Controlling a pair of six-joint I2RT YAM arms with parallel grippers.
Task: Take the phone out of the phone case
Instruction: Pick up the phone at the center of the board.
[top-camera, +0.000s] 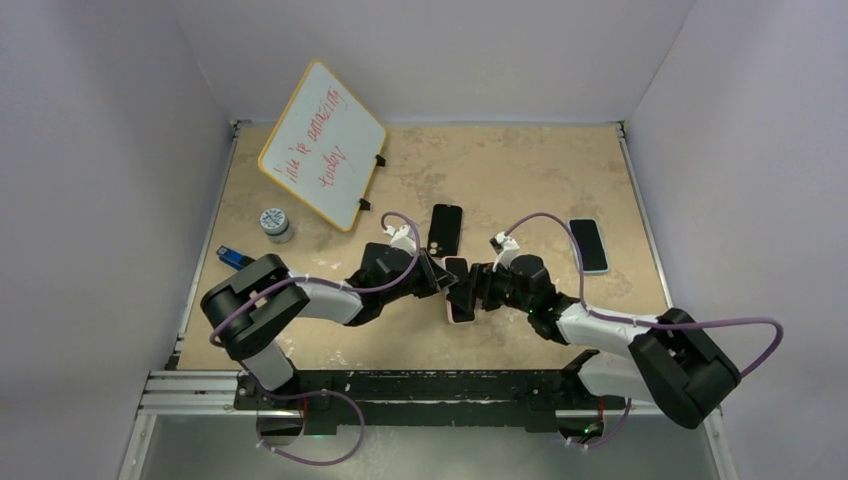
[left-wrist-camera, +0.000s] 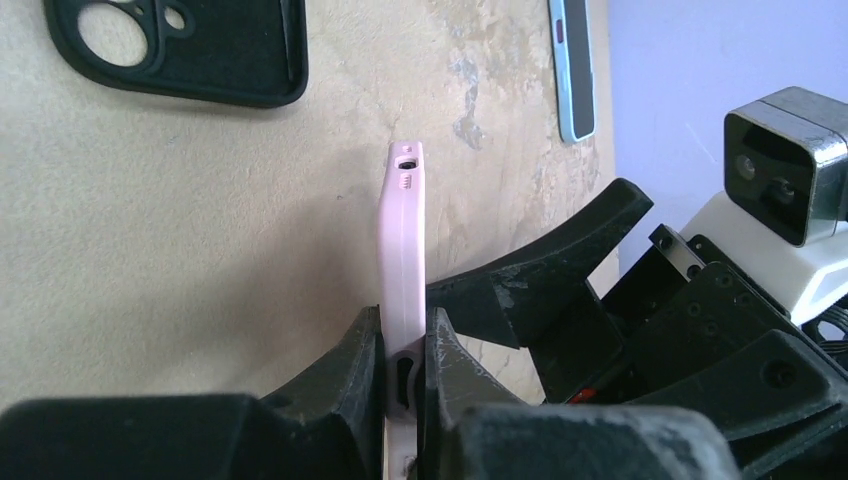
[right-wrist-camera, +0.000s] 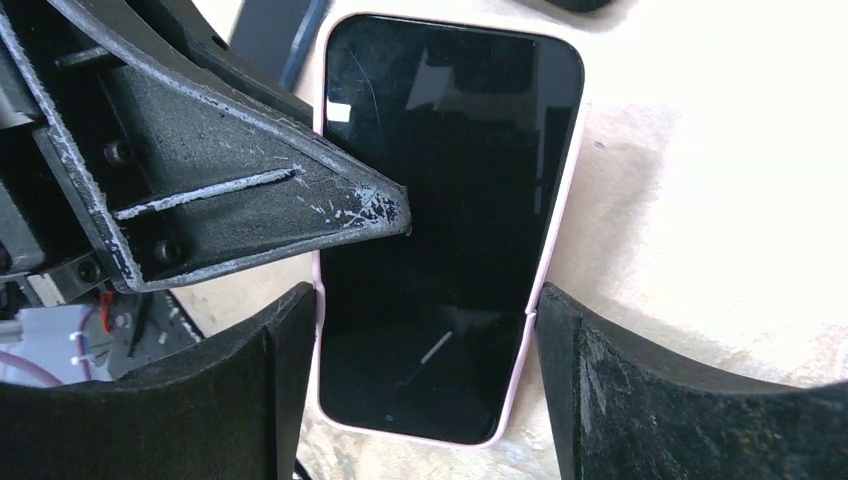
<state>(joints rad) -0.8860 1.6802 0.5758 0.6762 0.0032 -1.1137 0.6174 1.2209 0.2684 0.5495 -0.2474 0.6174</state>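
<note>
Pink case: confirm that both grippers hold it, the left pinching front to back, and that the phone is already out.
Wrong on one count: the phone is in the pink case, not out. The right wrist view shows its dark screen framed by the pink rim. The rest stands: the left gripper pinches it front to back, and the right gripper holds its long sides.

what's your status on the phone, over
Left end effector shut on phone, front and back. Right end effector clamped on its sides. Phone not yet out of case. Nothing blocking.

Black-white arms (top-camera: 330, 298), purple cables (top-camera: 720, 321) — scuffed claws (left-wrist-camera: 403, 335) (right-wrist-camera: 425, 305)
</note>
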